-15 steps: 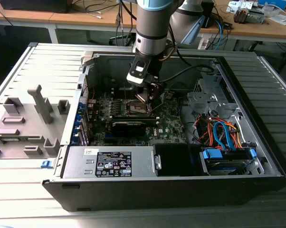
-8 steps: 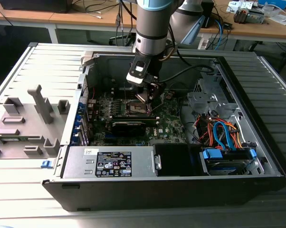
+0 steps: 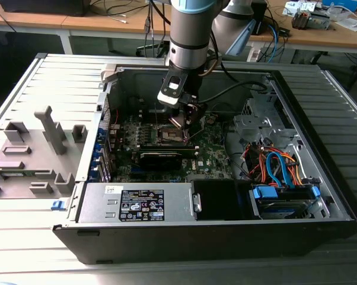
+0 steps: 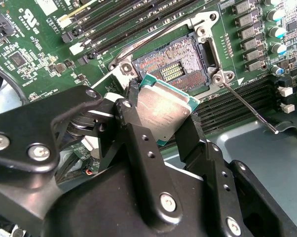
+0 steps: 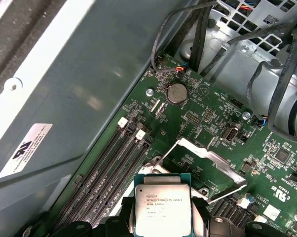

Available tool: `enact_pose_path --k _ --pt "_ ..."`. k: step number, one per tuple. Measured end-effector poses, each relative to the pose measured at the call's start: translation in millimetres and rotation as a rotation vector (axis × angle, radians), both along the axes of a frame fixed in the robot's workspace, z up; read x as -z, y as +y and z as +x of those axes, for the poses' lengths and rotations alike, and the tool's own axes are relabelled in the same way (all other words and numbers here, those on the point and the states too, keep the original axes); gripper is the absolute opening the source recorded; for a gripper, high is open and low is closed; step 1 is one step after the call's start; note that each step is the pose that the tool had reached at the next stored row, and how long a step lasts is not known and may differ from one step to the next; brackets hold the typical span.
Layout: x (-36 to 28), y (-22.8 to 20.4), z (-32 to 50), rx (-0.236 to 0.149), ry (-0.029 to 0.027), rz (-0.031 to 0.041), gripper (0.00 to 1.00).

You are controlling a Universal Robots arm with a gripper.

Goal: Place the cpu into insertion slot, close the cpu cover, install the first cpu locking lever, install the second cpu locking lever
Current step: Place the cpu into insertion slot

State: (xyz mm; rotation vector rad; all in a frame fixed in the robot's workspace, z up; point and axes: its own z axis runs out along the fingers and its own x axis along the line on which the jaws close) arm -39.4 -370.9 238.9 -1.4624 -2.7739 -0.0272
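Two black fingers (image 4: 138, 148) clamped on cpu (image 4: 163, 111), gripping opposite edges. Cpu square, no long axis; metal top faces up, plate tilted, one edge at corner of insertion slot (image 4: 180, 61). Pin field (image 4: 188, 47) exposed. Slot mid-motherboard (image 4: 35, 54), beside memory slots (image 4: 119, 24).

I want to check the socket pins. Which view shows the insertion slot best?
The second wrist view: the insertion slot lies open, its pin field plain beyond the cpu. The exterior view shows it small and dim; in the first wrist view the cpu covers it.
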Motion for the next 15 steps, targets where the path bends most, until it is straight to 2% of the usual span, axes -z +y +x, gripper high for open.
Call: enact_pose_path --k 15 --pt "0.0 0.0 0.0 0.04 0.0 0.0001 0.55"
